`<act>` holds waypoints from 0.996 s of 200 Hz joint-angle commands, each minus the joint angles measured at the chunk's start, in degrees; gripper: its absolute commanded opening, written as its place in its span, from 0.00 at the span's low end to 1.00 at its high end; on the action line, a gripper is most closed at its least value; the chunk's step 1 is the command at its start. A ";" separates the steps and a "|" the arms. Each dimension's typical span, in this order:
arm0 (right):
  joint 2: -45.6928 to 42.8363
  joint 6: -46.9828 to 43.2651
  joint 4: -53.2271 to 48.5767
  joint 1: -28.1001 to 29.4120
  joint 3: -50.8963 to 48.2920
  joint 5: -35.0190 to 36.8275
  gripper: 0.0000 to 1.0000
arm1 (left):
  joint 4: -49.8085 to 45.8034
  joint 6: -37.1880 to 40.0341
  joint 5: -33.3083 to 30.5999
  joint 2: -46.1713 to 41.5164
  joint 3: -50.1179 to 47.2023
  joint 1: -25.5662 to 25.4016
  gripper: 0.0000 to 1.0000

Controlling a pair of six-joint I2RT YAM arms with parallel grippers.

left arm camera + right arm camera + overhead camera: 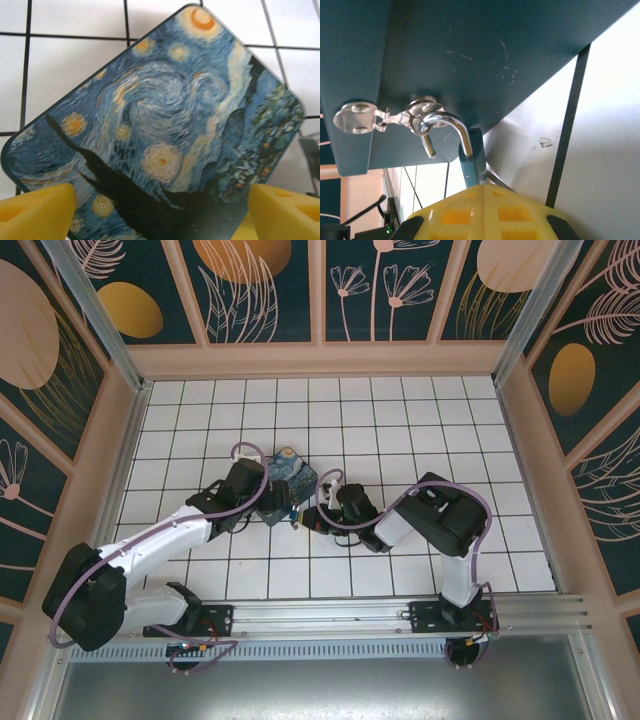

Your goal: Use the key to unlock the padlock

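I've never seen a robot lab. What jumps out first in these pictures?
The starry-night-painted box on the white tiled floor, framed by the left gripper's wide-open yellow fingertips. At the box's dark blue side, a tiny padlock hooks its silver shackle through the clasp ring, its blue body just beyond the tips of the shut right gripper.

The left arm (150,545) and right arm (460,585) have smooth white shells on their long links. The joints between the links are bulky matt-black housings. A lilac cable (487,530) runs in loops back from behind each hand. Farthest from the hands are black base brackets (195,620). The left hand (272,505) and right hand (318,517) are black-bodied. Their fingers (480,215) are bright yellow, moulded with square recesses and edged in black at the sides.
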 commanded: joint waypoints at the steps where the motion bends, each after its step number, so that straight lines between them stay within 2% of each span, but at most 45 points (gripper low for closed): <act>1: 1.70 1.94 -0.41 0.69 -1.43 1.00 0.00 | -3.55 1.94 -3.71 1.20 0.50 0.32 0.90; 20: 1.00 2.76 1.04 1.00 -1.97 1.71 0.00 | -4.15 2.38 -4.81 1.28 0.87 0.33 0.90; 28: 0.35 2.89 1.18 1.41 -2.31 2.37 0.13 | -4.34 2.56 -4.96 1.25 1.11 0.37 0.90; 35: -0.19 2.81 1.02 1.69 -2.47 3.04 0.20 | -4.60 2.73 -4.98 1.33 1.40 0.33 0.91; 62: -1.18 2.59 -0.58 2.96 -1.63 5.33 0.28 | -5.27 3.03 -5.31 1.28 2.06 0.37 0.91; 157: 0.67 1.78 -12.60 6.88 4.91 19.84 0.29 | -9.90 4.42 -9.42 1.29 4.57 0.30 0.94; 199: 2.34 2.61 -12.73 7.67 5.65 21.05 0.25 | -10.68 4.07 -10.70 2.47 5.02 0.30 0.95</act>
